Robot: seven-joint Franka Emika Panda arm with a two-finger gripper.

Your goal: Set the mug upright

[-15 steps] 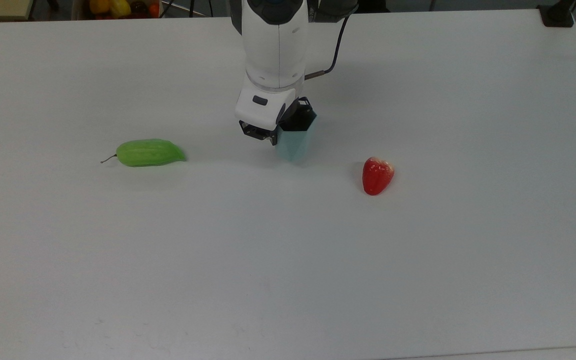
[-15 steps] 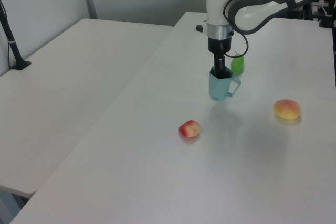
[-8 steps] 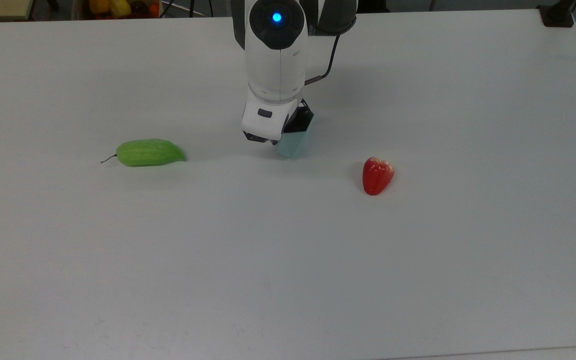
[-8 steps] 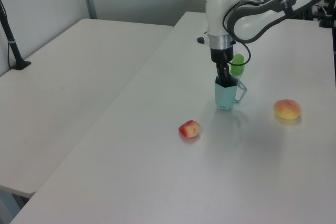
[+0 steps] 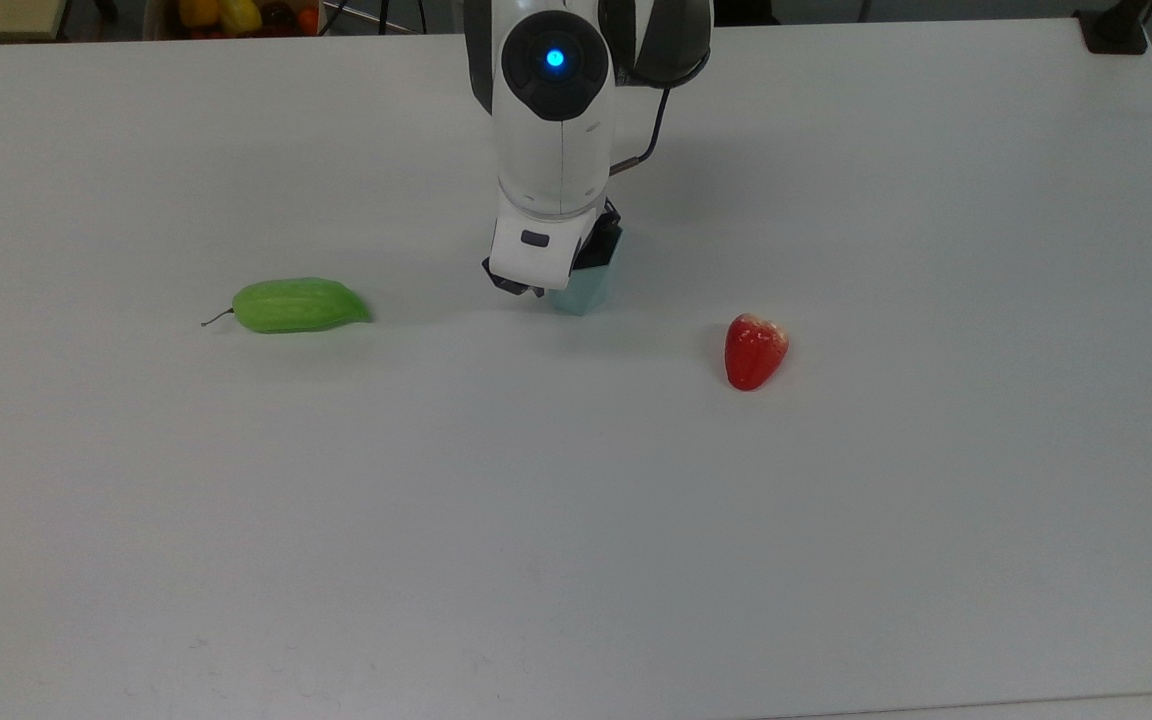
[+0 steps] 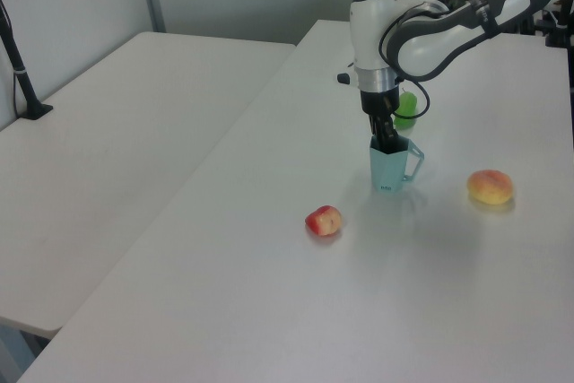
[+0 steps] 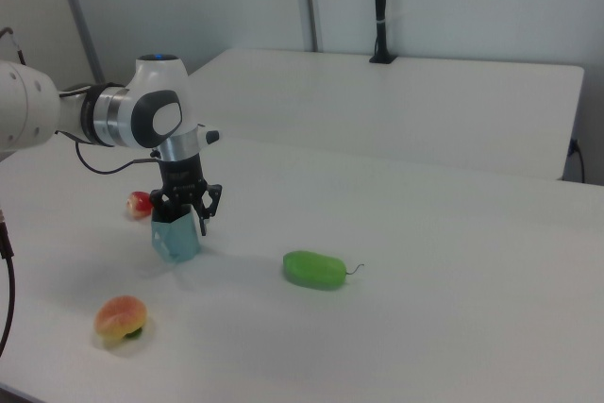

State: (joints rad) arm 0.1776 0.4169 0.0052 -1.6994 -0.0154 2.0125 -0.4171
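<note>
The pale blue-teal mug point(image 6: 387, 170) stands upright on the white table point(image 6: 269, 293), and its base looks to be on the surface. Its flat handle points to the left view's right. My gripper point(image 6: 387, 143) comes straight down onto the rim and is opening to let go of the mug's wall, one finger inside. In the top view the arm covers most of the mug point(image 5: 582, 293), with the gripper point(image 5: 576, 262) just above it. The right view shows the mug point(image 7: 176, 240) under the gripper point(image 7: 184, 217).
A green gourd point(image 5: 301, 305) lies to the top view's left of the mug, and a red fruit point(image 5: 754, 350) to the top view's right. A peach point(image 6: 490, 187) sits at the left view's right. A second table point(image 6: 108, 132) adjoins on the left view's left.
The gripper has come down with the mug, which hung tilted above the table one second ago. It now stands straight on the surface, slightly further to the left view's right.
</note>
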